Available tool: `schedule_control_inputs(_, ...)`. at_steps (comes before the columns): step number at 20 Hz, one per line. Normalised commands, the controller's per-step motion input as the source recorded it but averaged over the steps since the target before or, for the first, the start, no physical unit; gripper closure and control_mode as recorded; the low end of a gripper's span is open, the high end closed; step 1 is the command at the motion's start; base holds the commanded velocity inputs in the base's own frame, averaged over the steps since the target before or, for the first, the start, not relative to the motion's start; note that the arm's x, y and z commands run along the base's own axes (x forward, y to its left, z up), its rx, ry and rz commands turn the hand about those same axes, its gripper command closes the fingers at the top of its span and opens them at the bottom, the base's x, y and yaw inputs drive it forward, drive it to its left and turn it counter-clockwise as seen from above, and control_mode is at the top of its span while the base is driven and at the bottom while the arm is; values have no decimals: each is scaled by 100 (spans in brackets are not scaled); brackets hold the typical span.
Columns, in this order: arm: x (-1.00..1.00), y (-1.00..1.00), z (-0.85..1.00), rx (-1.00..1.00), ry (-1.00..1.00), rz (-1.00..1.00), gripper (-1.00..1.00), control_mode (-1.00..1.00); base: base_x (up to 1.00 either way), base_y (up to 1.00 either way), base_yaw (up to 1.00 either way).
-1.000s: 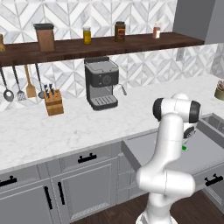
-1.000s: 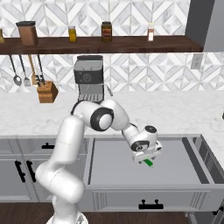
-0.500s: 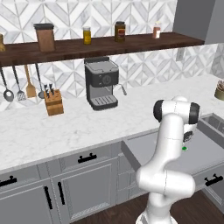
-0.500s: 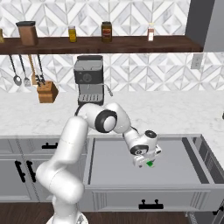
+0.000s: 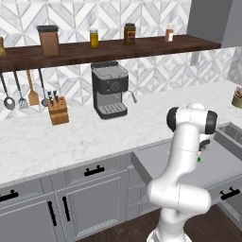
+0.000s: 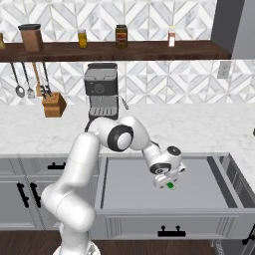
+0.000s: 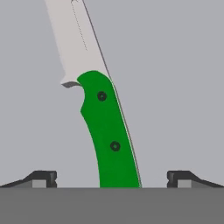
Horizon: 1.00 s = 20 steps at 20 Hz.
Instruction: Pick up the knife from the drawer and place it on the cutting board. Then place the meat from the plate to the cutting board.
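Observation:
The knife [image 7: 109, 135] lies flat on the floor of the open grey drawer [image 6: 124, 194], its bright green handle towards the hand and its pale blade pointing away. My gripper [image 7: 112, 179] hangs just above it, open, and the handle sits between the two dark fingertips [image 7: 43, 178] without touching either. From the right base view the gripper [image 6: 167, 182] is low inside the drawer, with a bit of the green knife [image 6: 171, 186] showing under it. In the left base view the arm covers most of the drawer [image 5: 220, 163]; a green speck of the knife [image 5: 199, 159] shows. The cutting board, plate and meat are out of view.
On the marble counter behind the drawer stand a black coffee machine [image 6: 102, 97] and a wooden knife block [image 6: 53, 105]. Above them, a dark shelf [image 6: 124, 50] carries jars, and utensils hang at the left. Grey cabinet doors [image 5: 90, 208] flank the drawer, and its front [image 6: 169, 229] juts out.
The gripper has sunk a little lower into the drawer, closer to the knife. Its jaws stay open. The knife has not moved.

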Motion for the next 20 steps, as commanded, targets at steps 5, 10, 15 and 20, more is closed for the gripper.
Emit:
schedule_control_inputs(5, 18, -9, 2, 0, 3, 0, -100, -100, 0, 0, 0)
schedule_control_inputs(10, 32, 0, -43, 0, 7, 3, -100, -100, 0, 0, 0)
schedule_control_inputs(15, 13, 0, -32, 0, 0, 6, -100, -100, 0, 0, 0)
schedule_control_inputs(20, -61, 11, -77, 0, 0, 6, 100, -100, 0, 0, 0)
